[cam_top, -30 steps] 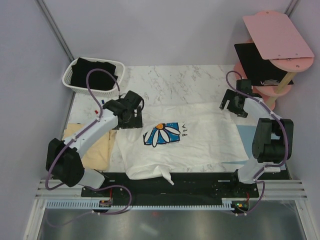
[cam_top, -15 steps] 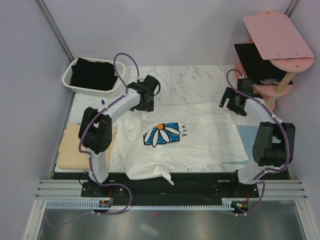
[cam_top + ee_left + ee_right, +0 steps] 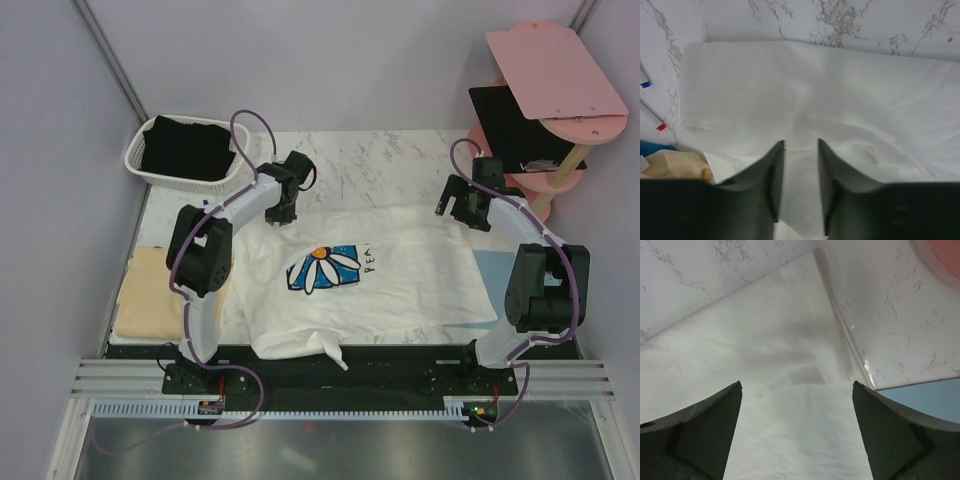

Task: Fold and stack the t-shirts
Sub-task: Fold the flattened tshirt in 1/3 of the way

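Observation:
The white t-shirt (image 3: 400, 285) with the daisy print lies spread face up on the marble table. My left gripper (image 3: 283, 213) is at its far left corner. In the left wrist view the left gripper (image 3: 801, 145) has its jaws drawn to a narrow gap with a ridge of the white t-shirt (image 3: 815, 85) between them. My right gripper (image 3: 462, 212) is at the far right corner, and in its wrist view the right gripper (image 3: 796, 385) stands wide open over the white t-shirt (image 3: 780, 355). A pale yellow t-shirt (image 3: 150, 300) lies folded at the left. A black t-shirt (image 3: 185, 148) sits in the basket.
The white basket (image 3: 135, 165) stands at the back left. A pink stand (image 3: 555, 65) with a black clipboard (image 3: 510, 125) is at the back right. A light-blue mat (image 3: 492, 268) shows under the shirt's right edge. The yellow cloth (image 3: 675, 162) lies just left of the left fingers.
The left arm swung from the shirt's near-left side up to its far left corner, and its jaws closed most of the way on the cloth. The right arm stayed put.

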Available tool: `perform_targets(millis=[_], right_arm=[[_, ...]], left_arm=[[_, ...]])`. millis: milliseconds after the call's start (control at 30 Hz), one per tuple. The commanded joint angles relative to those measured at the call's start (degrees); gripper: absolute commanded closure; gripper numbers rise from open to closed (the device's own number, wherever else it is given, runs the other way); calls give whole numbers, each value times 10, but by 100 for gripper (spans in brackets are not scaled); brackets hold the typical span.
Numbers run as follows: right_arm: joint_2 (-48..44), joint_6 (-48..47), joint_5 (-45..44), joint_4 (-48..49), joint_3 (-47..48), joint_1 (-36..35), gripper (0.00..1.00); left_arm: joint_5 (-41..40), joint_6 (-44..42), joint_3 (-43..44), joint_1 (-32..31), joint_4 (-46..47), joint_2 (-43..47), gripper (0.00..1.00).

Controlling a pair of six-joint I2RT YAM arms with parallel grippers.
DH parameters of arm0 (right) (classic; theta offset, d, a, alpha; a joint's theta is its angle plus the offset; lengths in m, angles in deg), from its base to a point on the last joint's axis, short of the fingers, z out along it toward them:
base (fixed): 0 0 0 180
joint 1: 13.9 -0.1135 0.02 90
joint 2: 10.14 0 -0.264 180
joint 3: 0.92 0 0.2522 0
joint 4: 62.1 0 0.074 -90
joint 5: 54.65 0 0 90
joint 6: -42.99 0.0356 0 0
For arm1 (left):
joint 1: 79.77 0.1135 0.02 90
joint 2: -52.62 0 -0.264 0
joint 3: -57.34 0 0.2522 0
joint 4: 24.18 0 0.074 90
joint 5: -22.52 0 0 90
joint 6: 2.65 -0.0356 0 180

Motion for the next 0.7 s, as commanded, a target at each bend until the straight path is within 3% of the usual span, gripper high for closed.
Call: perform_targets(millis=[0,33,67,400,667], right_arm=[[9,-10,7,18,-4,-5,2],[9,-11,20,17,-4,-5,2],[11,-11,21,18,-4,-6,2],[15,-12,24,20,-3,-7,2],[23,-12,22,22,-8,-10,2]], left_arm=[[7,-8,-15,2,5,-18,84],[9,-6,-19,2,5,-21,97],[13,-5,-23,2,6,-20,98],[38,18,-155,-16,12,96,98],[81,45,-255,-92,27,157,98]])
